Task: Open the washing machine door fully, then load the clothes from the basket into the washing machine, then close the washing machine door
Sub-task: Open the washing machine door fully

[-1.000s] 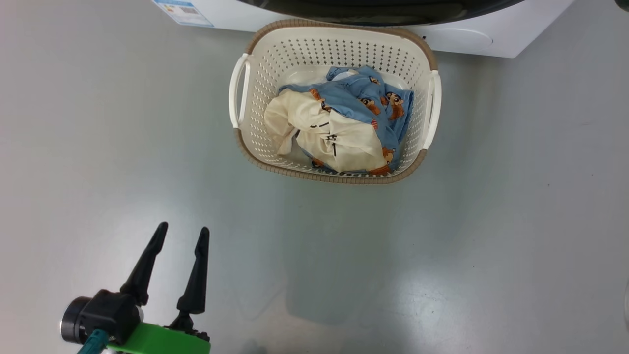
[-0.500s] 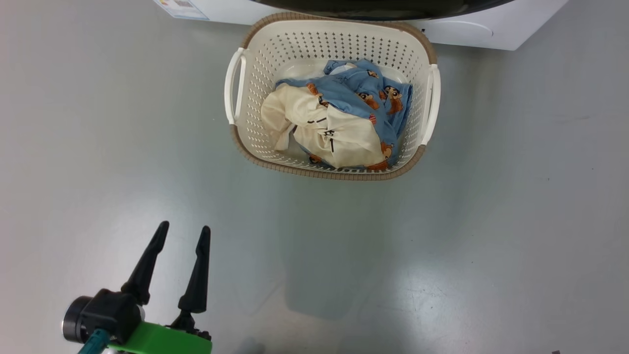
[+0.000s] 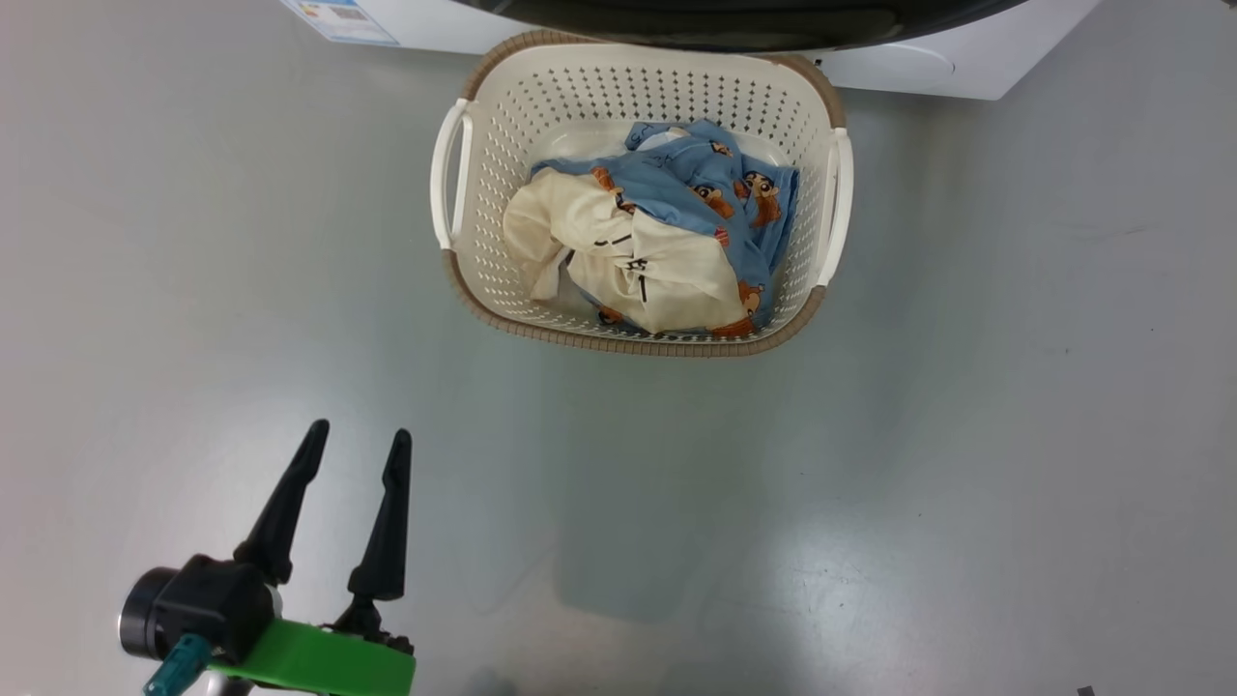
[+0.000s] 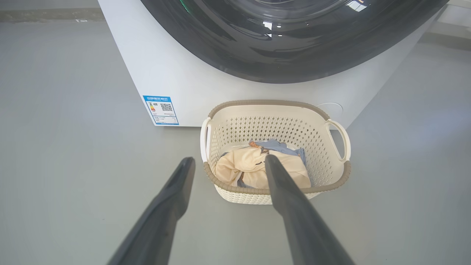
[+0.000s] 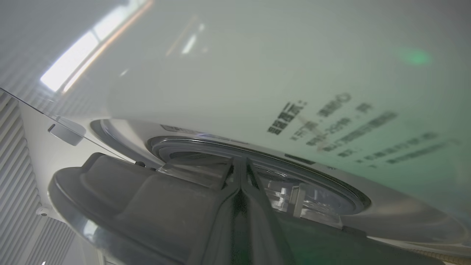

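At 12 o'clock of the head view, the basket (image 3: 628,345) on the grey floor (image 3: 918,464), far rim under the overhang of the washing machine door (image 3: 725,24). Holds the clothes (image 3: 657,251) — cream garment (image 3: 667,280) toward 8 o'clock, blue garment (image 3: 676,184) with cartoon prints toward 1 o'clock. Behind, the washing machine (image 3: 899,68), white, with a blue label sticker (image 3: 338,19) at 11 o'clock; shows a QR code in the left wrist view, small print too fine to read. At 7 o'clock, the left hand (image 3: 358,437), fingers spread apart and empty, well apart from the basket. In the right wrist view, the right hand (image 5: 241,162) with fingers closed together, tips before a round dark rim (image 5: 331,187) — touching or not, cannot tell. Toward 2 o'clock there, blurred Chinese characters (image 5: 331,125) on white panel, not legible.
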{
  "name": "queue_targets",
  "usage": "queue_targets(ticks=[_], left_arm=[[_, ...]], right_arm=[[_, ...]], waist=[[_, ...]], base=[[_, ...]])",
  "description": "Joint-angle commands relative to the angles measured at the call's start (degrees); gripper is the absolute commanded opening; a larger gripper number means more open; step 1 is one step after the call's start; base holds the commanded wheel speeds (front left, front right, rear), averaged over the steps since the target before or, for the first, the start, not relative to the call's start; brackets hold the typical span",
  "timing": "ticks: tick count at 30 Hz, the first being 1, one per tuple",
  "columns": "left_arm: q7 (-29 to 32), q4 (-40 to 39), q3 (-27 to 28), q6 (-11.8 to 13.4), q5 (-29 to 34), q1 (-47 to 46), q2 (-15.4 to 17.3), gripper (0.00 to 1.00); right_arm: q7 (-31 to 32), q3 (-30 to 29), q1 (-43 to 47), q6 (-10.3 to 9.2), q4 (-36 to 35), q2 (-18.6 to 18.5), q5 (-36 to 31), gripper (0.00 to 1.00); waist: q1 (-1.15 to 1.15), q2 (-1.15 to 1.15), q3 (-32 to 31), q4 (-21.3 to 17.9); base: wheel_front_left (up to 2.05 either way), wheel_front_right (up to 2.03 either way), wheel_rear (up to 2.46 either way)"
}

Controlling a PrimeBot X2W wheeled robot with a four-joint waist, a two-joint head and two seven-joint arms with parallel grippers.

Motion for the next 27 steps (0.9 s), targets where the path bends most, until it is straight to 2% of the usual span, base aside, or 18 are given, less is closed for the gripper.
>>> queue_targets(ticks=[1, 27], left_arm=[[-0.36, -1.0, 2.07, -0.08, -0.26, -0.34, 0.63, 1.0], [-0.36, 0.02, 2.73, -0.08, -0.19, -0.67, 0.71, 1.0]], right_arm=[[1.63, 2.43, 1.61, 0.09, -1.44, 1.76, -0.24, 0.0], [6.01, 5.89, 6.89, 0.09, -4.27, 3.74, 0.98, 0.0]], waist=[[0.0, 0.0, -0.13, -0.12], [0.0, 0.0, -3.42, -2.94]], base=[[0.0, 0.0, 0.0], [0.0, 0.0, 0.0]])
